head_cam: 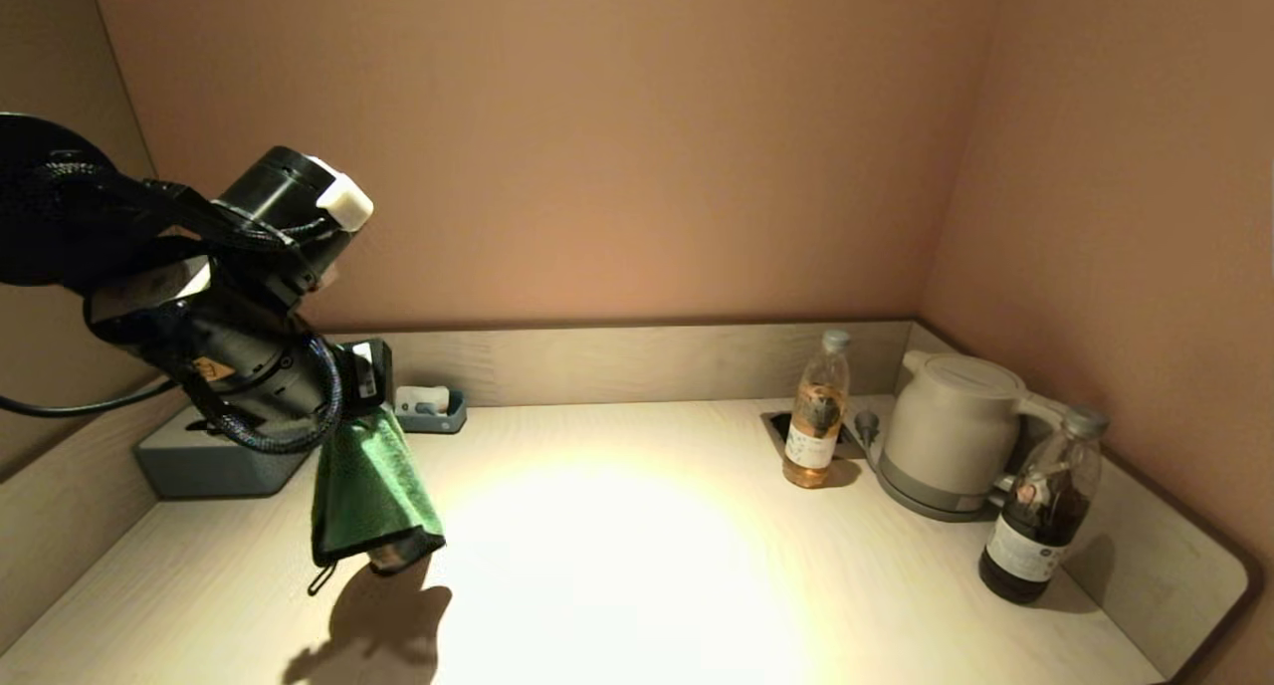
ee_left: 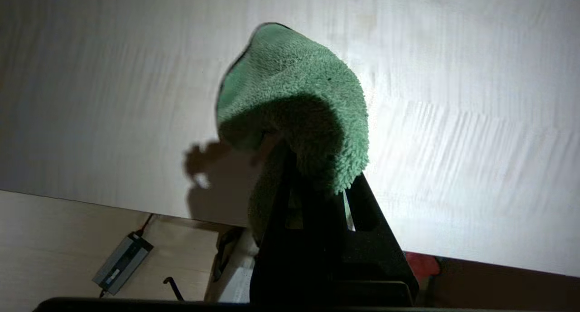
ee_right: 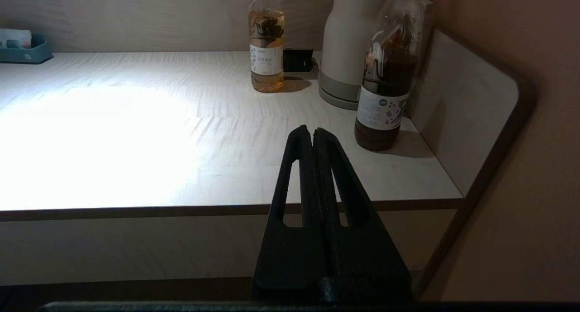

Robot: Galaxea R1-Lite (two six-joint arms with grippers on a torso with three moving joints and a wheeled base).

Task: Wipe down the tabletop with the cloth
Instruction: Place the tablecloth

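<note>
Left gripper (head_cam: 393,556) above left side of pale wood-grain bench (head_cam: 637,566), fingers clamped on soft green microfibre cloth (head_cam: 373,491), draped, hanging clear. Right gripper (ee_right: 312,133) off bench front edge, fingers together.

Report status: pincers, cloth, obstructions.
Left pincer shut on cloth, hanging above tabletop, no contact seen. Right pincer shut, empty, off the front edge. Two bottles, kettle at right.

The cloth (ee_left: 299,99) is fluffy green microfibre with rough pile. The tabletop (head_cam: 647,566) looks like pale wood-grain laminate, smooth and slightly glossy. The kettle (head_cam: 951,431) at 3 o'clock is matt cream plastic.
</note>
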